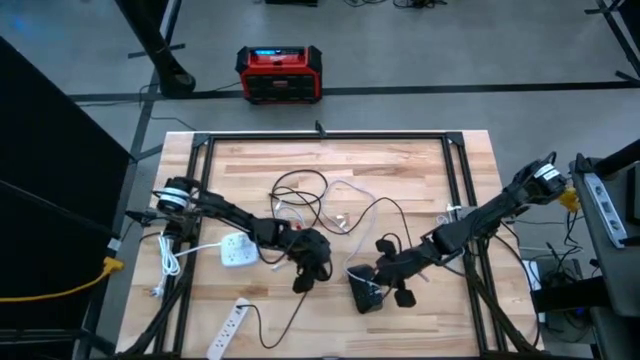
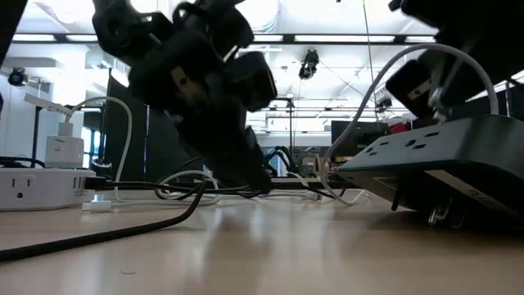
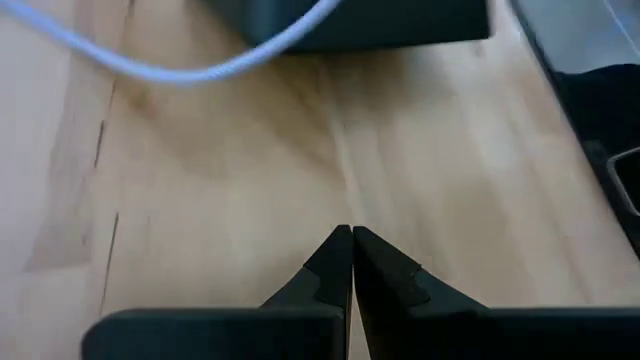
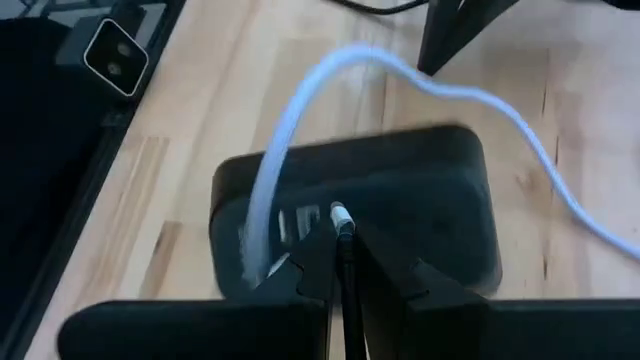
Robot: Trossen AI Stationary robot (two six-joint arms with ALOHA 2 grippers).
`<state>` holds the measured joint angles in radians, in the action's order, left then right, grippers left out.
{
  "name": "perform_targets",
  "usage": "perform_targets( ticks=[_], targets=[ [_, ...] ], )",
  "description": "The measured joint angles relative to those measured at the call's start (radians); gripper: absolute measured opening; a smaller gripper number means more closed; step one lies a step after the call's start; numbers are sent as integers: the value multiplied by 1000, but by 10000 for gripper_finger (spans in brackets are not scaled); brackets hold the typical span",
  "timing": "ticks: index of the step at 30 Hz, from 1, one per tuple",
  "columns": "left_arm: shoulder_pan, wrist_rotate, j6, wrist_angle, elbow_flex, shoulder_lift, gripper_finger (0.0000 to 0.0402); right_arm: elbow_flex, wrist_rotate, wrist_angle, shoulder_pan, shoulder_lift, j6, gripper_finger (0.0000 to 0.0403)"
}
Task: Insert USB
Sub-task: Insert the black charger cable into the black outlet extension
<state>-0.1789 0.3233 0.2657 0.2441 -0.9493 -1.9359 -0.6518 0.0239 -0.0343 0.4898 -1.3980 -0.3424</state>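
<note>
White cable runs into the black power block near the table's front edge, where the right gripper, pinched on a small metal plug tip, could misalign and slip, while the left gripper moves clenched empty.

The USB plug's body hides between fingers.
</note>
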Motion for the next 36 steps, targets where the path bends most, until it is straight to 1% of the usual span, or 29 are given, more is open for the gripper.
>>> perform_targets(
  ticks=[4,6,8,11,13,18,22,28,33,36],
  targets=[
    [-1,-2,27,3,-39,-33,0,-1,11,4,1,-19,-38,14],
    [-6,-3,41,7,-71,-53,0,-11,11,45,8,-18,-58,14],
    [-15,-10,43,7,-100,-71,0,-34,34,91,23,-13,-59,14],
    [-28,-40,42,8,-144,-102,0,-60,56,135,49,-2,-59,14],
    [-35,-47,43,0,-166,-120,0,-67,57,130,57,0,-61,14],
    [-54,-53,62,3,-217,-172,0,-68,100,130,69,1,-61,14],
    [-63,-56,70,0,-245,-196,0,-68,108,121,69,0,-73,14],
    [-75,-159,95,2,-264,-199,0,-71,101,95,83,-19,-94,14],
    [-80,-184,110,5,-273,-199,0,-74,104,89,89,-42,-104,14],
    [-82,-185,118,5,-276,-199,0,-74,108,50,88,-64,-104,14]
  ],
)
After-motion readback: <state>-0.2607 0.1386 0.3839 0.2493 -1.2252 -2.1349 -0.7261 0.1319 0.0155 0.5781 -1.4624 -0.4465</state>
